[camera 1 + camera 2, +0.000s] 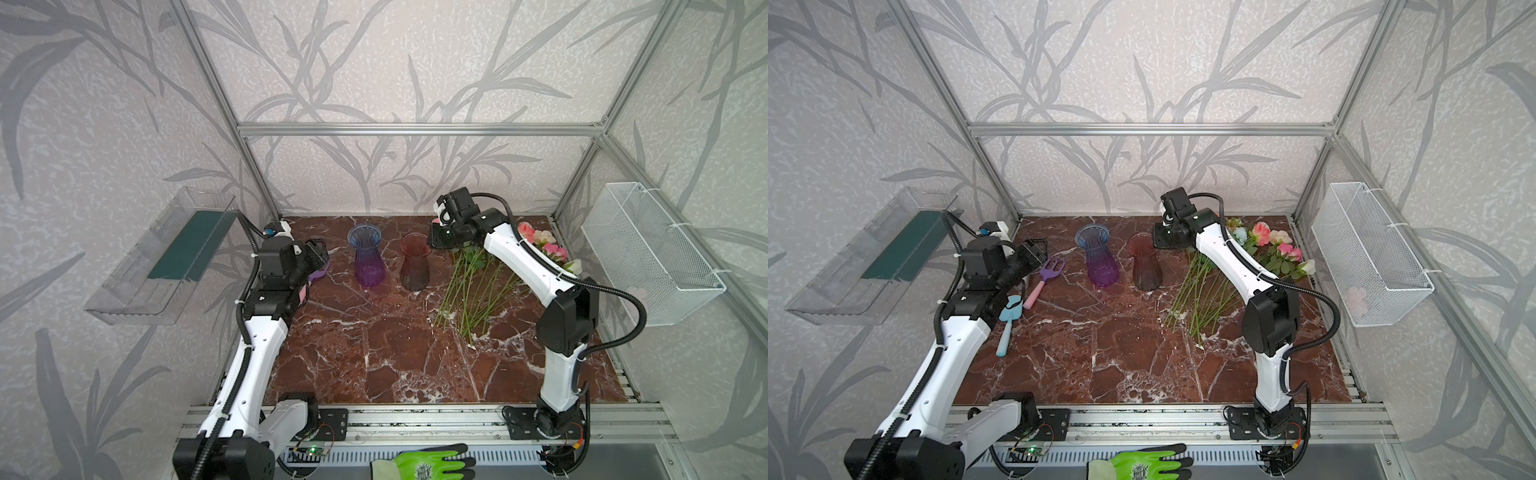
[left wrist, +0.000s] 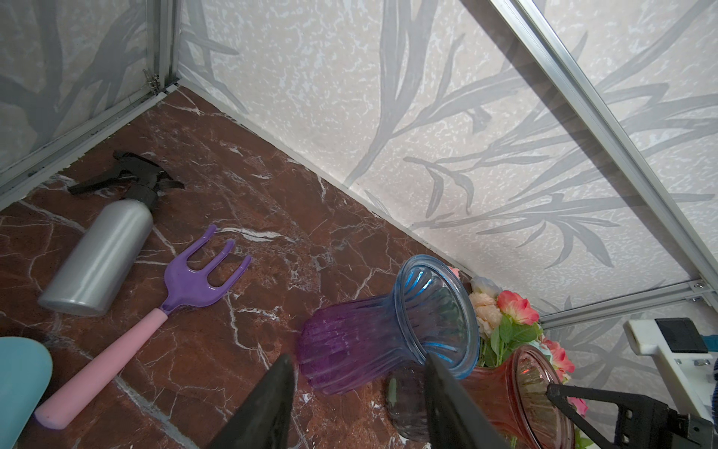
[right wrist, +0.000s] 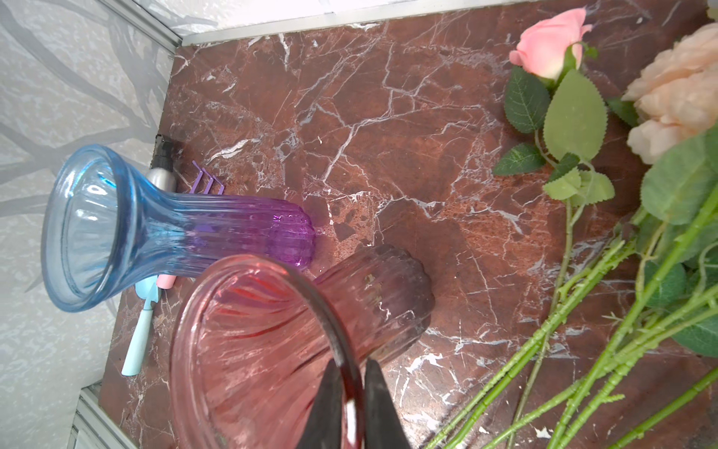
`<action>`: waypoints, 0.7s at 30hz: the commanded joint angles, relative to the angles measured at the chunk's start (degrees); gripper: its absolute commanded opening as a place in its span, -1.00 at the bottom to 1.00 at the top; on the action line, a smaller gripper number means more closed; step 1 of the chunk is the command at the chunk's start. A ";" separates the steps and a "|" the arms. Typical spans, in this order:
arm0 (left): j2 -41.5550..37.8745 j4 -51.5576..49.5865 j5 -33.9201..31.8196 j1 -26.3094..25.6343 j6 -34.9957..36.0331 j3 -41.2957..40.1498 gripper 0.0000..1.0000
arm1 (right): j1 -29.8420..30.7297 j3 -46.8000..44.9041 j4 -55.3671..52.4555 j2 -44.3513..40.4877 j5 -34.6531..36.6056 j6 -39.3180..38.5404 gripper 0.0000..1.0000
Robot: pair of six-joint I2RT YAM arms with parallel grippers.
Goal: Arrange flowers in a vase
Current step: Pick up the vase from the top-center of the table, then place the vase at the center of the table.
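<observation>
I read: tabletop (image 1: 353, 353) glossy marble | red vase (image 1: 414, 266) ribbed glass | spray bottle (image 2: 97, 260) matt metal | fork (image 2: 198, 280) glossy plastic

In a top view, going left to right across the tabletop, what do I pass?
blue trowel → purple rake → blue-purple vase → red vase → flowers

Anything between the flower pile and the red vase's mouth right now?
Yes. The right gripper is pinched on the red vase at its rim, on the flower side, and the right arm stretches over the flowers. The mouth itself looks empty, and nothing else lies between vase and stems.
</observation>
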 commanded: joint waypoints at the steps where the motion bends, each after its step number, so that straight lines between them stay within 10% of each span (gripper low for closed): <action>1: 0.17 0.51 1.22 0.31 -0.33 0.08 0.10 | 0.17 -1.93 -0.27 -4.92 -2.54 -1.70 -1.00; 21: 1.71 0.75 5.47 0.22 -1.15 0.61 0.10 | -0.59 -12.06 -0.98 -11.88 -9.90 -3.06 -1.00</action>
